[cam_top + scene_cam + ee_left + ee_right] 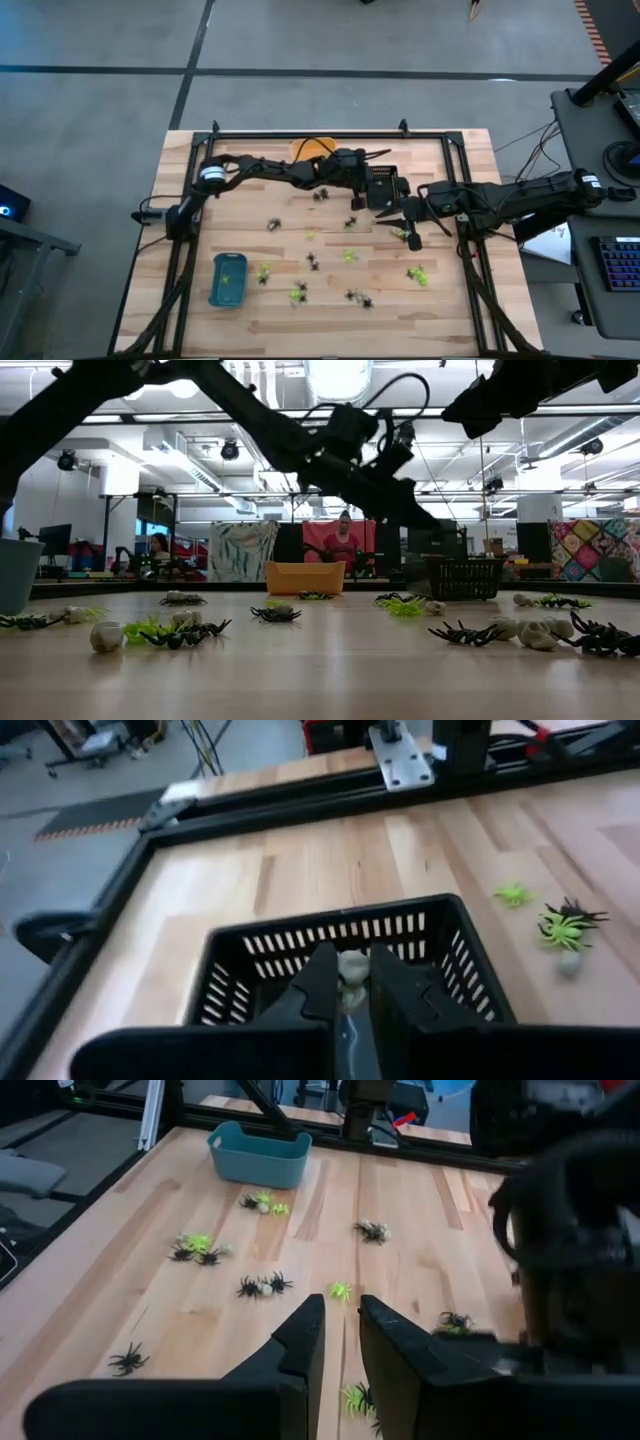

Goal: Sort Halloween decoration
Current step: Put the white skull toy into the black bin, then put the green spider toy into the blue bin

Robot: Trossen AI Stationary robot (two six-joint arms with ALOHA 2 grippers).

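If the left gripper (352, 982) releases off-centre, its whitish trinket (352, 966) could bounce off the black basket (440, 935) rim onto the bench (450, 310). That arm reaches across the far side, fingers pinching the trinket above the basket. The right gripper (340, 1342) hovers mid-bench, fingers narrow and empty, over scattered green trinkets (415, 274) and black spiders (359, 297).

Grey concrete floor (300, 40) with dark seams surrounds the table; a desk with keyboard (618, 262) sits at three o'clock; bright ceiling lights (338, 376) overhead.
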